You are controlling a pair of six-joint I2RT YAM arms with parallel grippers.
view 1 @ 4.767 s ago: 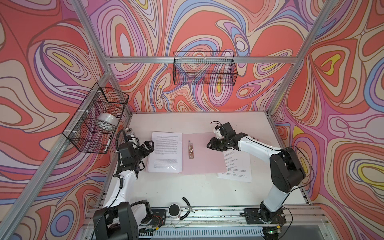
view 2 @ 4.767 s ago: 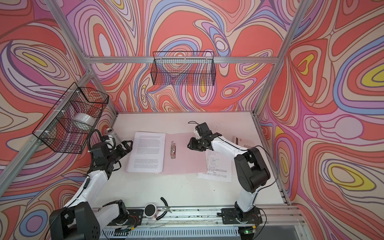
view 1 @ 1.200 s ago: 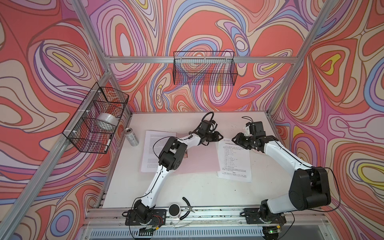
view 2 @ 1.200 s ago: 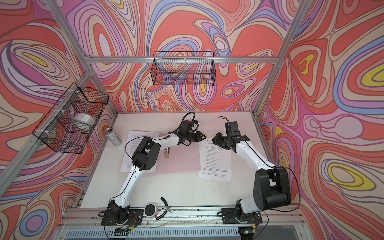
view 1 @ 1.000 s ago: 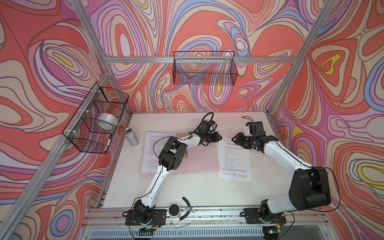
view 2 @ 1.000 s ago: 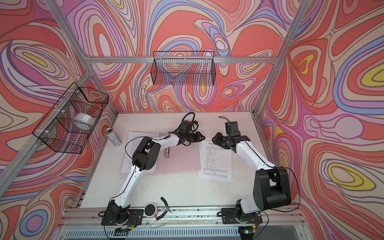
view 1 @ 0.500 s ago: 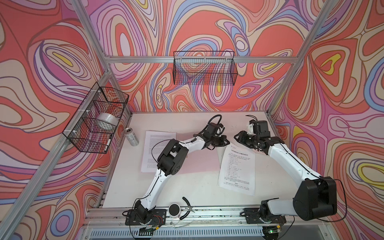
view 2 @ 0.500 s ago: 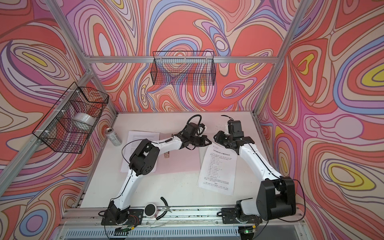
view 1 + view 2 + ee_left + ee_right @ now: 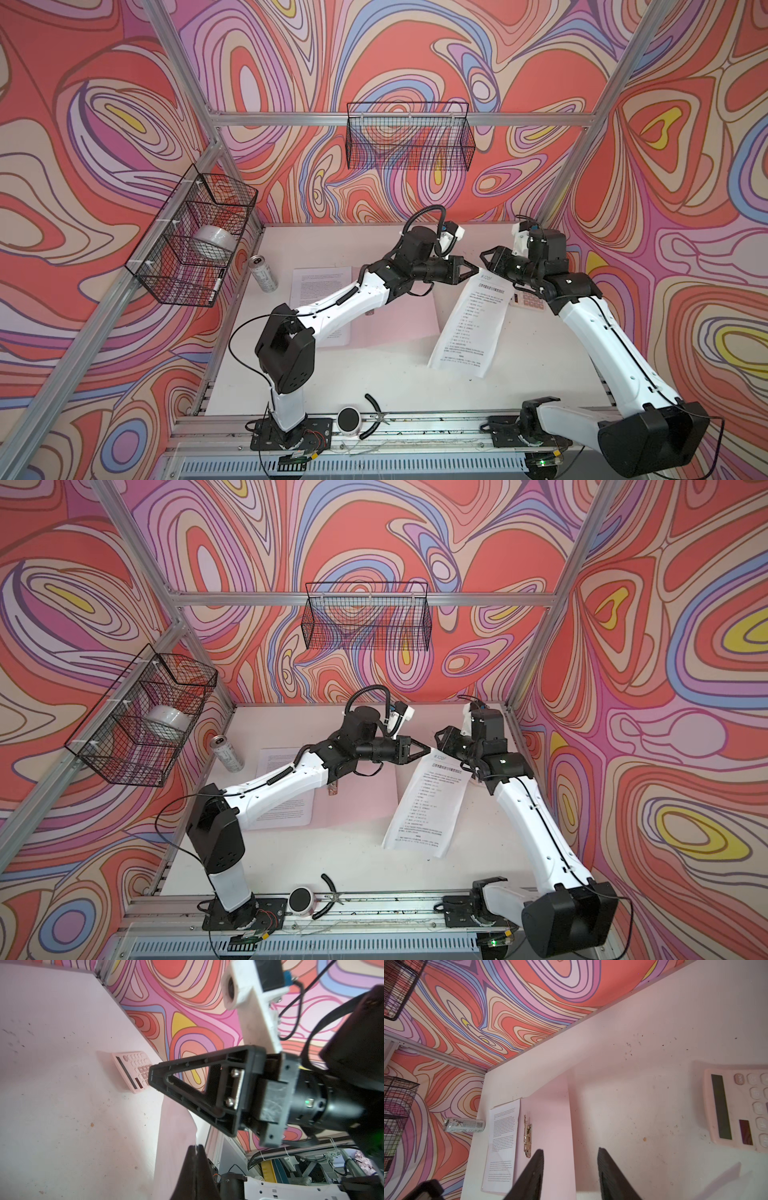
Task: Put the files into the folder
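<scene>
Both top views overlook the whole table (image 9: 374, 374); wrist cameras sit close.

Pink calculator (image 9: 724, 1109), far right of table: one key next to the display reads "ON/AC"; other key marks too blurred to read. Headed sheet (image 9: 469, 324), center-right, and dense-text sheet (image 9: 502, 1147), left: black print too small to read. Can (image 9: 464, 1125), far left: label illegible.
</scene>
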